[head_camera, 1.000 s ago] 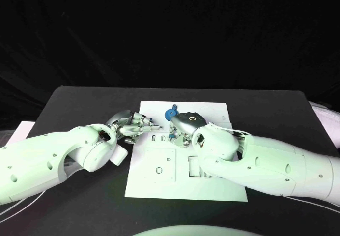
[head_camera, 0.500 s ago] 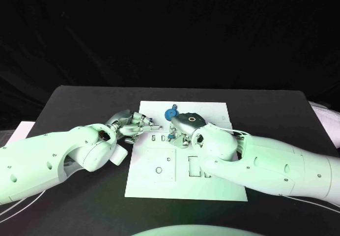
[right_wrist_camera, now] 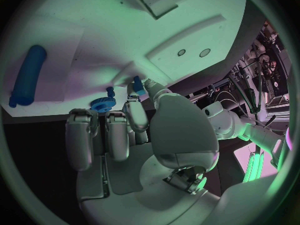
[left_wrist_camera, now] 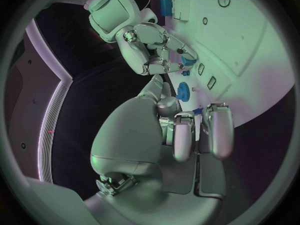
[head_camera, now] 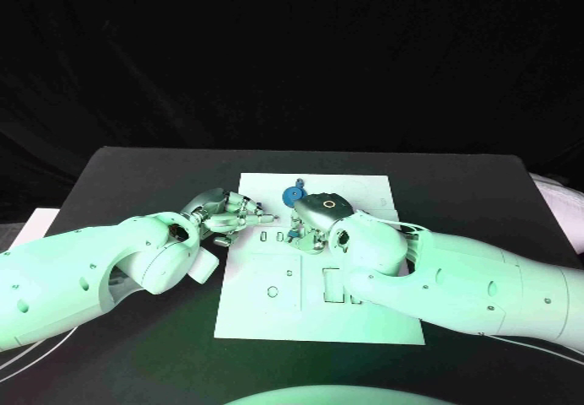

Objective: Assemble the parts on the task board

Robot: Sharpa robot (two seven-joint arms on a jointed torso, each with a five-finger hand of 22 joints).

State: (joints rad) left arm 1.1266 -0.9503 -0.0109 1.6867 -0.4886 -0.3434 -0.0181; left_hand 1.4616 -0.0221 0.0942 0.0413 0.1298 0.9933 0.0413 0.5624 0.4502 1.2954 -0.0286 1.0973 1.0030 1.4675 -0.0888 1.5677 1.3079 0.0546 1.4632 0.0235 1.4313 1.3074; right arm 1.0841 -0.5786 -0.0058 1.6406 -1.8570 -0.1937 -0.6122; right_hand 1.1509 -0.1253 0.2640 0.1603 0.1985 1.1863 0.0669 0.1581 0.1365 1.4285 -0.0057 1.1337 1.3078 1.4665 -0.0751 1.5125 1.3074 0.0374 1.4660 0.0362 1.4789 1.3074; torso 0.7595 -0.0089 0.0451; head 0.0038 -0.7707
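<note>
Both robot hands meet over the far middle of the white task board on the black tabletop. Right robot hand pinches a small blue part at its fingertips. Left robot hand: grip unclear. Blue gear sits just beyond them; blue cylinder lies on the board.

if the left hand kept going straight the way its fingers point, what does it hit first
Probably the right hand, just ahead of the left hand over the task board. The blue gear lies between them, though depth is unclear.
</note>
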